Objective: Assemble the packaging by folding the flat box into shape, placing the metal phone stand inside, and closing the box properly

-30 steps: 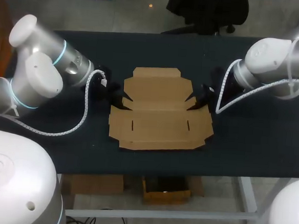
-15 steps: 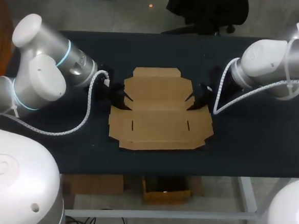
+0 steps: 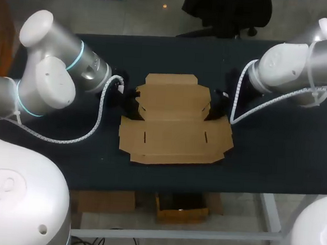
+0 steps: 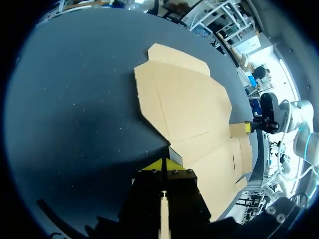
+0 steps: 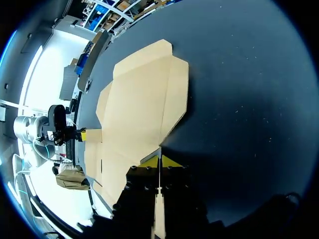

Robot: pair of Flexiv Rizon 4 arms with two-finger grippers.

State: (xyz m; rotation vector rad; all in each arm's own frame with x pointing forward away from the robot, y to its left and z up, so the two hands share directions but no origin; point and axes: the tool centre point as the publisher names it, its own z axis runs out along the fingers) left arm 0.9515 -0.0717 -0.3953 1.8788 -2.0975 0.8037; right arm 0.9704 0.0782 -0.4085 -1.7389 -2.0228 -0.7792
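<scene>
Left gripper and right gripper are at the side edges of the flat brown cardboard box on the dark counter; both sets of fingers are clenched.

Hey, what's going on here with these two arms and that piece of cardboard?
Two robot arms are working on a flat cardboard box that lies unfolded on the dark table. The left gripper and the right gripper sit at its opposite side edges, each with its fingers together and its tips at the cardboard's edge. The box is not yet folded into shape.
</scene>
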